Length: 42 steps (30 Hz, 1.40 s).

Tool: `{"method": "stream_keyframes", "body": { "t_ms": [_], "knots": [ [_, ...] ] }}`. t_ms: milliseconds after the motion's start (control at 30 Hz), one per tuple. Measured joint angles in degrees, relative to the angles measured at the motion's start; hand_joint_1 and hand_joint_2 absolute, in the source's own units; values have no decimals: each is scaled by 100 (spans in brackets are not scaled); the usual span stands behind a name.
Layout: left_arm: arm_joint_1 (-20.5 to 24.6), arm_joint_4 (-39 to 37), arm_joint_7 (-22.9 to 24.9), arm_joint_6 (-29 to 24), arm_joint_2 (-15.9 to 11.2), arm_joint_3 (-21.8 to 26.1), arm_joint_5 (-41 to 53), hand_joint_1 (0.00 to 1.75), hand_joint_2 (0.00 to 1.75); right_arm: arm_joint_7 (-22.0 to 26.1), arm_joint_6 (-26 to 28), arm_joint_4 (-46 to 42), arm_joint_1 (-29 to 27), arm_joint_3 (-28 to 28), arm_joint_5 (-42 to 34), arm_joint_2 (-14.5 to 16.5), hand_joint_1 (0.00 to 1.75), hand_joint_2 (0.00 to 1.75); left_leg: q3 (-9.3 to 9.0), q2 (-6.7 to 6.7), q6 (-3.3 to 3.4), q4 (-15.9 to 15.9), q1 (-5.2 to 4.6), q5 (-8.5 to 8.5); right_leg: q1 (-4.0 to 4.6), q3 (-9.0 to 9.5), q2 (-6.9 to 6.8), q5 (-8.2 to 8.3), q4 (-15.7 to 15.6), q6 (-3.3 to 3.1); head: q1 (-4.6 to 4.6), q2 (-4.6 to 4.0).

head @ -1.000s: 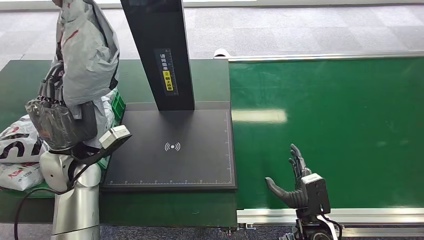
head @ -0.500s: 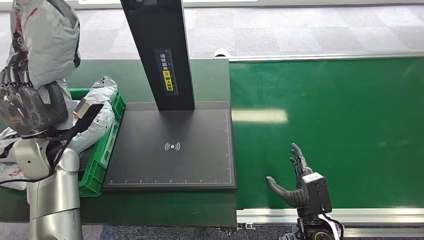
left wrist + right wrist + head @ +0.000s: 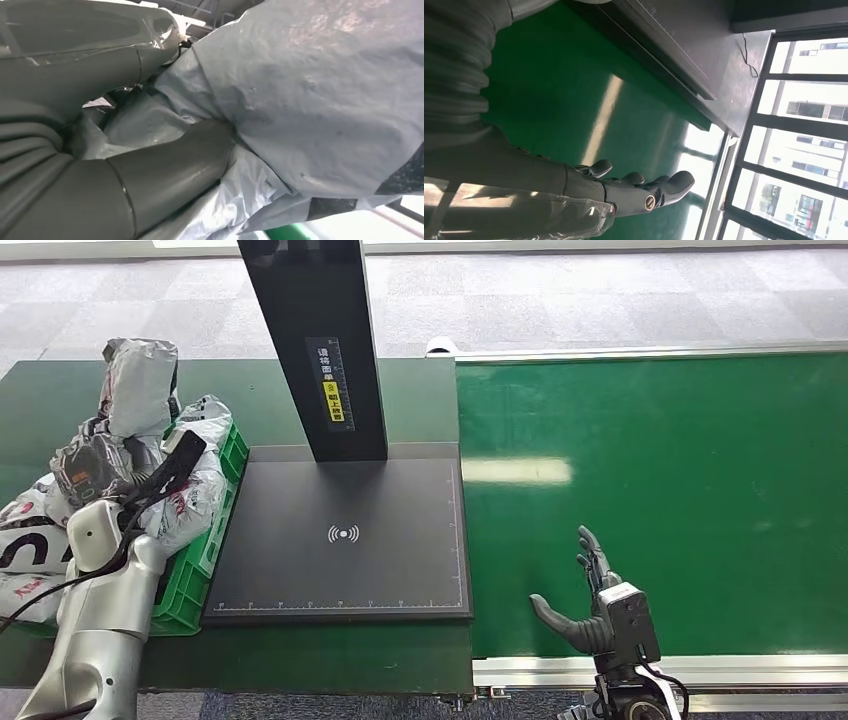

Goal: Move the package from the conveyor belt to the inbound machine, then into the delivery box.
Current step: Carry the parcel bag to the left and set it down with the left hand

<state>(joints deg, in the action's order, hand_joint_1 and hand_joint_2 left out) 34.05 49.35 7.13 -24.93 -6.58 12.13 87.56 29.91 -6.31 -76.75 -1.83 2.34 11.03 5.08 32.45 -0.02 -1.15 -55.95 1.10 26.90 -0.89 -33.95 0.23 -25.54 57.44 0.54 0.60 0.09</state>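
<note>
The left hand holds the grey package over the green delivery box, which sits at the left end of the counter just beside the black inbound machine. In the left wrist view the thumb presses into the crinkled plastic, so the package is not yet let go. It stands upright above other bags already heaped in the box. The right hand hovers over the near edge of the conveyor belt with fingers spread and nothing in it.

The scan step looks done, and the drop into the box is what remains, by my reading. The risks sit mostly in that release:

- The box is already heaped, and bags spill over its left side. A package let go on top of the pile could slide off toward the left edge of the counter rather than settle inside.
- The soft film could snag on the fingers as they part (it bunches closely around the thumb), so the package may be dragged back out when the arm lifts away.
- Released while upright, the package may topple either way, possibly onto the machine's scanning plate.
</note>
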Motion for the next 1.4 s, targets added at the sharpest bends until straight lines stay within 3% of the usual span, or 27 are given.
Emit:
{"method": "stream_keyframes", "body": {
  "t_ms": [167,200,233,300,333,367,533,600,667,800,867,967,1100,1333,1367,1400],
  "knots": [
    [2,-165,80,33,-47,-28,42,175,175,-3,-17,-1,2,0,17,5,0,175,-1,2,0,0,0,0,0,1,3,0,0,0,0,0],
    [2,-192,99,25,-57,-33,71,166,131,-5,-20,-1,3,0,21,8,0,175,-1,3,0,0,0,0,0,1,4,0,0,0,-1,0],
    [4,-218,122,-1,-72,-39,109,132,87,-9,-21,-1,4,0,26,10,0,175,-1,4,0,0,0,0,0,0,5,0,0,0,0,0],
    [8,-272,179,-133,-103,-54,179,45,0,-25,-23,-3,7,1,37,14,0,175,-1,6,0,0,0,0,0,-1,7,0,0,0,1,0],
    [10,-298,219,-246,-119,-67,201,10,0,-34,-23,-9,9,2,41,16,0,175,-2,6,0,0,0,0,0,-1,7,0,0,0,1,0],
    [11,-321,266,-394,-136,-89,212,0,0,-46,-23,-19,10,3,44,19,0,175,-2,6,0,0,0,0,0,-2,7,0,0,0,0,0],
    [-13,-306,449,-1326,-262,-360,231,0,0,-99,-23,-102,8,10,45,43,0,175,-1,5,0,0,1,0,1,-2,7,0,0,0,1,0],
    [-93,-51,615,-1461,-353,-540,231,0,87,-104,-22,-116,8,12,44,49,0,175,0,6,0,0,1,0,1,-2,7,0,0,0,0,0],
    [-200,402,1068,-1503,-575,-894,234,0,175,-108,-13,-124,9,13,34,49,0,175,1,6,0,0,1,0,2,-3,7,0,1,0,-1,0],
    [-213,1412,2456,-1526,-1402,-2072,237,0,175,-109,39,-126,12,15,-23,47,0,175,4,0,-1,-1,3,-1,5,-6,3,-1,1,-1,1,0],
    [-96,1838,2834,-1529,-1893,-2734,244,0,175,-107,62,-126,16,15,-50,47,0,175,5,0,-1,0,5,-1,6,-5,2,-1,1,-1,1,0],
    [58,2336,2883,-1532,-2477,-3382,247,0,175,-103,78,-126,18,15,-61,47,0,175,4,12,-1,1,5,-1,7,-5,13,1,2,-3,1,0],
    [19,3250,2752,-1534,-3083,-3414,238,0,175,-90,94,-122,19,13,-75,42,0,175,4,31,-2,1,5,0,7,-14,34,1,2,-4,0,0],
    [-148,4145,2556,-1531,-3404,-3125,233,0,175,-81,99,-119,36,7,-84,39,0,175,3,23,-5,1,4,2,6,-15,29,-1,0,-3,-2,0],
    [-225,4273,2361,-1527,-3300,-3045,207,0,175,-72,106,-118,36,5,-96,38,0,175,-1,24,-5,1,-1,2,1,-16,30,-1,-1,-3,6,0],
    [-325,4454,1963,-1527,-2988,-2886,97,0,175,-58,121,-111,38,5,-116,36,0,175,-3,19,-1,0,-7,2,-5,-12,26,-4,-3,3,15,0]
  ]
}}
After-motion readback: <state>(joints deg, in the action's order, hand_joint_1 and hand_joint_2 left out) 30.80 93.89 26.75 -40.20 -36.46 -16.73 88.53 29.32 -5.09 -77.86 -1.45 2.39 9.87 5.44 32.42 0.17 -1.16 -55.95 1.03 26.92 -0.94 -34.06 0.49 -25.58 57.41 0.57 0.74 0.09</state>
